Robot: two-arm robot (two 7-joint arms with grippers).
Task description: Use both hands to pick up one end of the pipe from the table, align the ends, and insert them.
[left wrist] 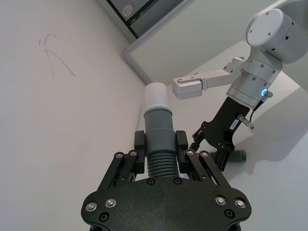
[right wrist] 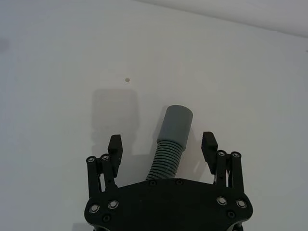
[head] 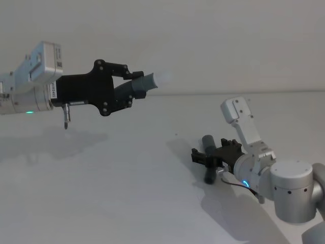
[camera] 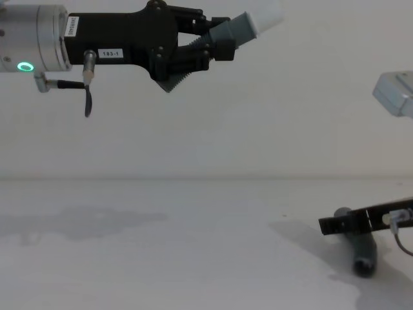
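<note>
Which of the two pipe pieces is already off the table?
The white-tipped piece: the left gripper holds it clamped in the air. The plain grey piece lies on the table between the open fingers of the right gripper, not gripped.

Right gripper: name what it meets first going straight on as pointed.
Probably the grey pipe piece lying between the right gripper's open fingers, then the table; depth is unclear.
</note>
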